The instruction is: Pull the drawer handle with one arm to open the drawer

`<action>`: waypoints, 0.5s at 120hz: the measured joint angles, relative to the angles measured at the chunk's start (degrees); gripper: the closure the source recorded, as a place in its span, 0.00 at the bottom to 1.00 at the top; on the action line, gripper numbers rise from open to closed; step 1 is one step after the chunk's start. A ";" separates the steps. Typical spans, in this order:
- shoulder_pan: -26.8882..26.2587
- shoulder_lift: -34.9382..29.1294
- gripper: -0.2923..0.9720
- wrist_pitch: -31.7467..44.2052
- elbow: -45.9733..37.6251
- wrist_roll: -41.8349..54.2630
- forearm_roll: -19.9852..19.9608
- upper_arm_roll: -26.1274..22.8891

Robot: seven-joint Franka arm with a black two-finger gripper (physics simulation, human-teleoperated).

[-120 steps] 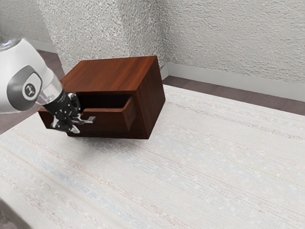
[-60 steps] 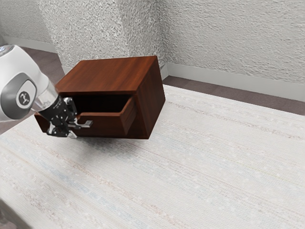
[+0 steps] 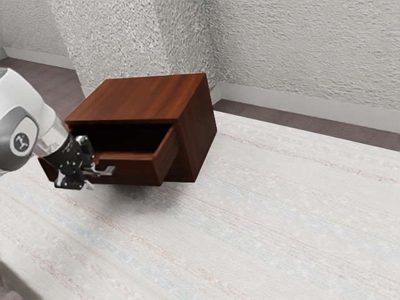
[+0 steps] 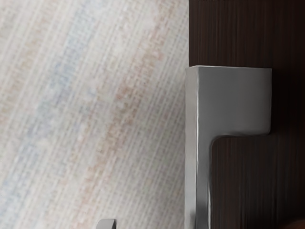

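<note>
The drawer [image 3: 134, 171] stands partway out of its dark wooden cabinet [image 3: 147, 97], with a shadowed gap open above its top edge under the cabinet's lid. Its front face points toward the exterior view's left, and its side wall shows at an angle beside the cabinet's front corner.

The silver handle [image 3: 104, 170] sticks out from that front. From the wrist camera you see the handle [image 4: 196, 157] close up: a flat post meets the dark wood and a straight bar runs along the front, with its outer edge against the pale bench surface.

Your hand [image 3: 84, 177] is right at the handle, and its black body covers the end of the drawer front nearest the exterior view's left. You cannot tell from these views whether the hand is clenched on the bar or released around it. The white arm [image 3: 19, 134] comes in behind it from the left edge.

The cabinet sits near the far left corner of the bench [image 3: 269, 212]. From the drawer front toward the camera the bench runs on in pale woven stripes. To the exterior view's right it lies open as far as its back edge, where a strip of dark floor [image 3: 300, 117] meets the rough grey wall [image 3: 300, 44].
</note>
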 joint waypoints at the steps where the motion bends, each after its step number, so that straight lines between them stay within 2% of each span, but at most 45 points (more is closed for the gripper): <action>1: 0.00 -0.10 0.67 0.01 -0.11 -0.02 0.00 0.00; 60: 0.63 -5.25 0.67 0.51 -4.95 -1.02 0.04 -0.06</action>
